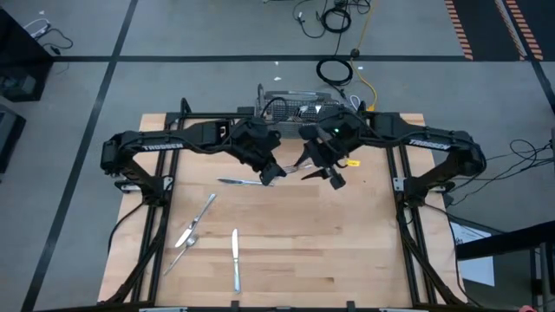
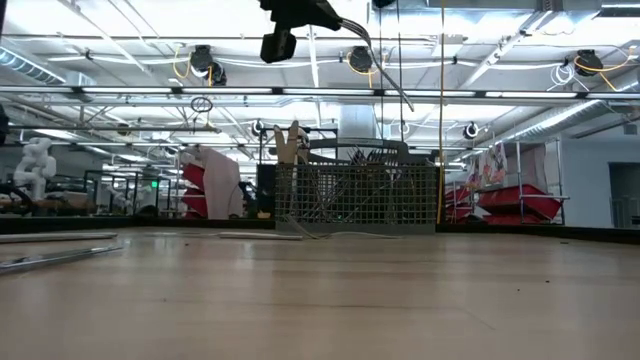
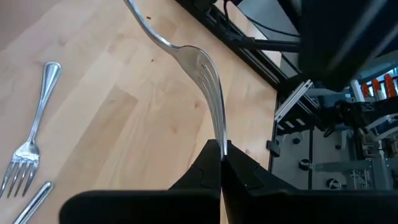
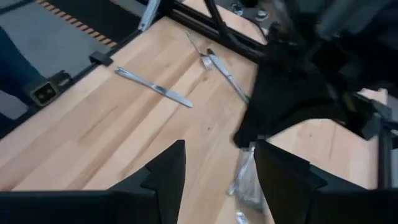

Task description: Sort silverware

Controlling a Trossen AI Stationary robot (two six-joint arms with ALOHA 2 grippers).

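Observation:
My left gripper (image 1: 273, 171) is shut on a shiny fork (image 3: 205, 74) above the middle of the table. The fork also shows in the low view (image 2: 385, 70), high above the tabletop. My right gripper (image 4: 221, 168) is open just to the right of it (image 1: 310, 166). Its fingers stand on either side of the fork's free part (image 4: 245, 180), and no touch shows. More silverware lies flat on the wood at the left: three knives and a fork. My left gripper pinches the tips of the fork's tines (image 3: 221, 142) between its two fingers. The fork runs on straight out from the fingertips, its handle (image 3: 146, 25) farthest from them. It is lifted clear of the table, and its handle end (image 2: 408, 104) slopes downward.
A grey wire-mesh basket (image 1: 299, 106) stands at the middle of the far edge, with more pieces upright in it (image 2: 355, 195). Black frame rails (image 1: 403, 186) run along the table's left and right sides. Bare wood lies at the near right (image 1: 347, 251).

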